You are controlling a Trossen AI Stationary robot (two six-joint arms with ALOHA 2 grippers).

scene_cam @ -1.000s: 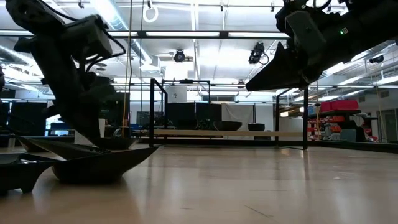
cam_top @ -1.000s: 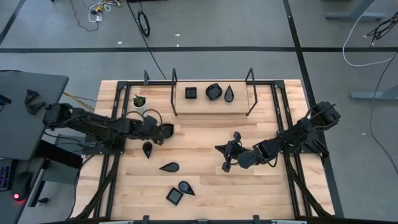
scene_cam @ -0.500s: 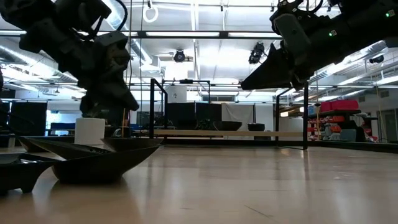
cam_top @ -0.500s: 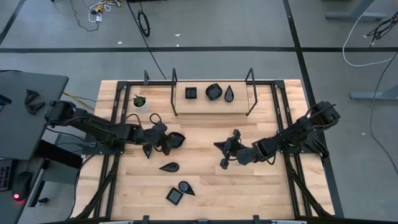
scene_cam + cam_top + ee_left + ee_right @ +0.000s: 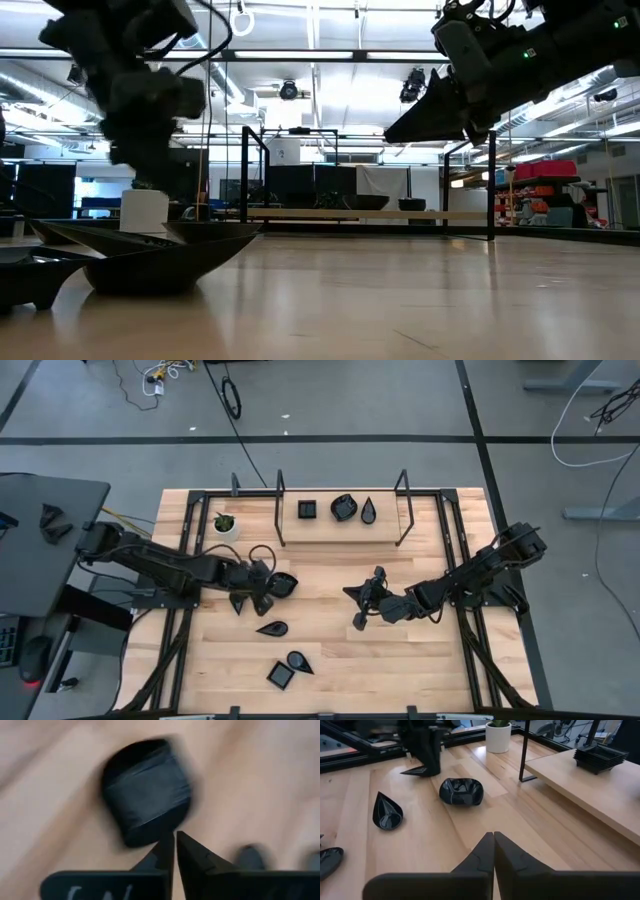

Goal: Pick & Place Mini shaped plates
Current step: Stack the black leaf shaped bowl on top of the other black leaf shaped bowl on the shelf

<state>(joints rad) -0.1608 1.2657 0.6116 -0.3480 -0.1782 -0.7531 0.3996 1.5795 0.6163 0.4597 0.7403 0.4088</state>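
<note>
The rounded plate point(image 5: 283, 584) lies loose on the tabletop point(image 5: 330, 660) just ahead of the left tool point(image 5: 262, 593), upright with its hollow up; the right wrist view shows it point(image 5: 461, 791) glossy, with a curled, wavy rim. It looks rigid and light, probably glazed or moulded, so likely slick on its faces and apt to chip or skate if knocked. The rim is the sensible hold: one finger inside the hollow, one outside the wall, pinching across the lip rather than squeezing the whole body.

Around it, a teardrop plate point(image 5: 238, 601) lies beside the left tool, another point(image 5: 272, 628) nearer the front, and a teardrop point(image 5: 299, 660) with a square one point(image 5: 280, 676) touching or nearly so at the front edge. On the raised shelf point(image 5: 385, 520) at the back sit a stack of square plates point(image 5: 307, 509), a rounded stack point(image 5: 344, 508) and a teardrop point(image 5: 369, 511). The white pot with a plant point(image 5: 225, 524) stands at the back left.

The left tool's fingers are pressed together with nothing between them, tips close to the rounded plate's edge in its blurred wrist view point(image 5: 172, 842); whether they touch it is hard to say. The right tool point(image 5: 358, 610) hovers over mid-tabletop, fingers likewise together and empty.
</note>
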